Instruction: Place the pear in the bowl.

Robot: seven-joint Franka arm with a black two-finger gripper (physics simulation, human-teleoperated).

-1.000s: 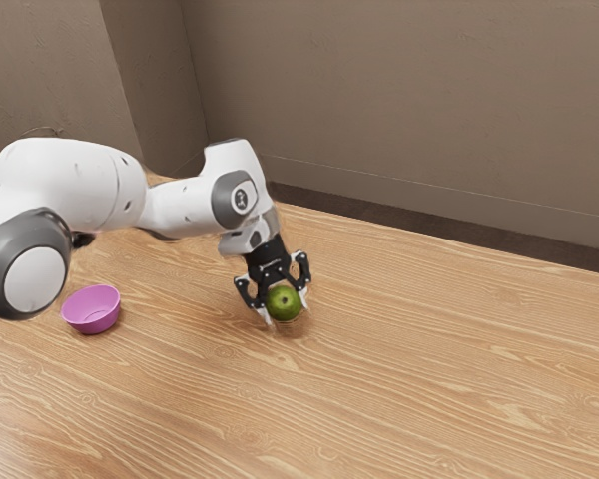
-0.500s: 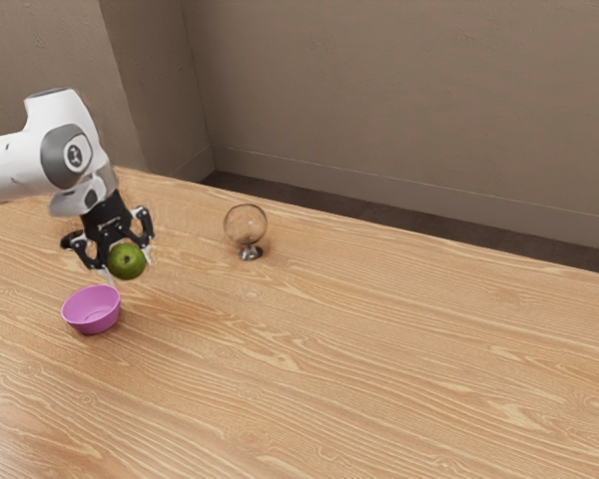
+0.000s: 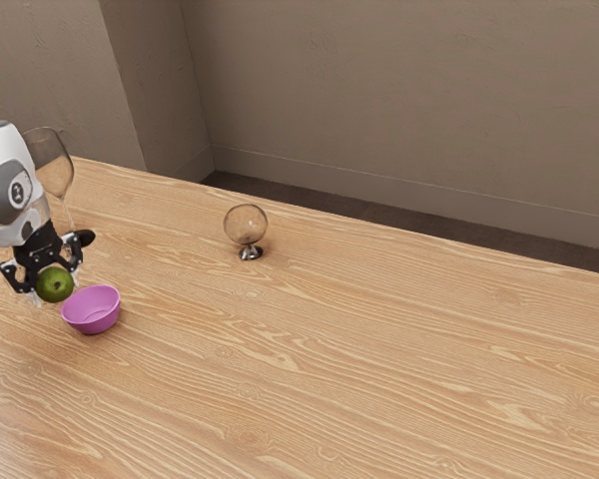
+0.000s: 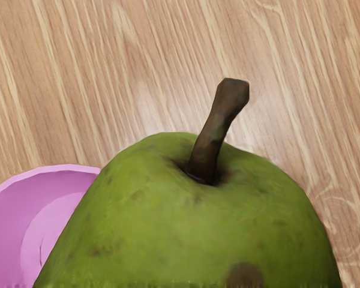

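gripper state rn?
Gripper: closed on the pear, a finger on either side; pear not in the pink bowl.

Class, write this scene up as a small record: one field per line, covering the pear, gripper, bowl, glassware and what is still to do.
Pear: green, dark-stemmed, held beside the bowl, toward the exterior view's left
Gripper: black, two-fingered, shut on the pear
Bowl: pink, upright on the table, empty
Round glass: clear, on a shiny foot
Tall glass: stemmed, partly behind the arm
To do: pear into bowl
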